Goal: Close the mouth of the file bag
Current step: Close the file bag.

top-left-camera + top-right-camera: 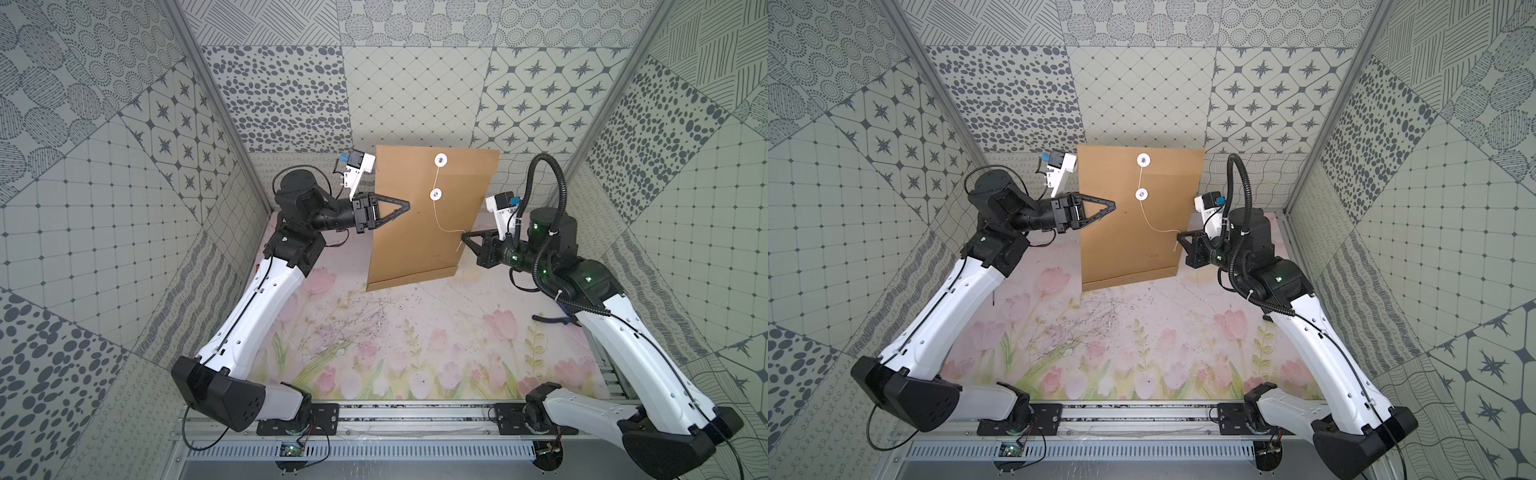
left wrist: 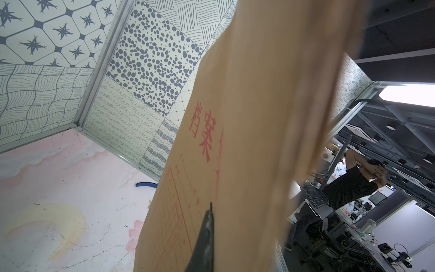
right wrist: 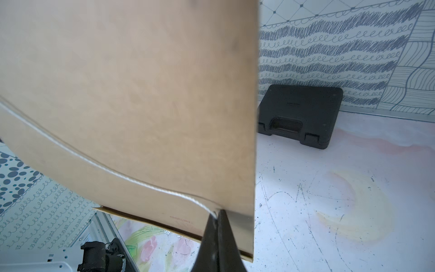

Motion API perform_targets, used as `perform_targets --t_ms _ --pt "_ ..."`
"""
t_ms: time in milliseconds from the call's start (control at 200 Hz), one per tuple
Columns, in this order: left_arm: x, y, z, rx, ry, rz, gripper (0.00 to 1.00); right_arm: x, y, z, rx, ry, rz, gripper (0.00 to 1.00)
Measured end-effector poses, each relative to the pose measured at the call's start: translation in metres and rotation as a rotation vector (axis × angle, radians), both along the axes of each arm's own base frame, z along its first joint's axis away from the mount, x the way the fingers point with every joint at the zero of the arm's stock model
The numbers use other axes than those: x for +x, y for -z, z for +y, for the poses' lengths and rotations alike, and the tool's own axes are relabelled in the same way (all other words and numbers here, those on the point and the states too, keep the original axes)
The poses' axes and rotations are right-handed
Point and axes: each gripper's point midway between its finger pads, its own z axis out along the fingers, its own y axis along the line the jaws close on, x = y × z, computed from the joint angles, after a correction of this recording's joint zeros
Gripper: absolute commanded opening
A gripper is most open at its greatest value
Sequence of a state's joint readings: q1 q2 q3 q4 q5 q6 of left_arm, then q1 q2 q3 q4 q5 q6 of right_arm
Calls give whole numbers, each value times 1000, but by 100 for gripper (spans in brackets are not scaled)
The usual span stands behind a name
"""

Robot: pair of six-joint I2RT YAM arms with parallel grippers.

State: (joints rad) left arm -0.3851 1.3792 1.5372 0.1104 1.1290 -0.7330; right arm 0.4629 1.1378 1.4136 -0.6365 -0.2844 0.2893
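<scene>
Nearest, the pink flowered desk (image 1: 415,340) is offering open room. The left pincer (image 1: 408,204), fully closed, is gripping the large brown kraft-paper file bag (image 1: 415,241) by its edge. The right pincer (image 1: 464,237), also closed, is nipping its thin white string (image 3: 141,184). The bag is hanging aloft, mouth (image 1: 469,156) farthest, near the back wall (image 1: 415,104). Tugging may be slipping the string or dropping the bag onto the black plastic case (image 3: 299,113).

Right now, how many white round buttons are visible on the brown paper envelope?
2. One white round button sits near the upper edge of the flat brown paper envelope; the second button is just below it. The envelope's other face is partly hidden.
</scene>
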Motion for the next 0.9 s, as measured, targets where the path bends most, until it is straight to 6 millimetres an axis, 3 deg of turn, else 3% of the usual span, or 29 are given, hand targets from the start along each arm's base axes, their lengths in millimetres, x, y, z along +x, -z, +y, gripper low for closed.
perform_targets --t_ms 255,901 --pt "-3 11 1 40 -4 -8 0 7 -35 -15 -38 69 -79 0" --pt "-8 42 4 144 -22 6 0 27 -70 -24 -87 151 -104 0"
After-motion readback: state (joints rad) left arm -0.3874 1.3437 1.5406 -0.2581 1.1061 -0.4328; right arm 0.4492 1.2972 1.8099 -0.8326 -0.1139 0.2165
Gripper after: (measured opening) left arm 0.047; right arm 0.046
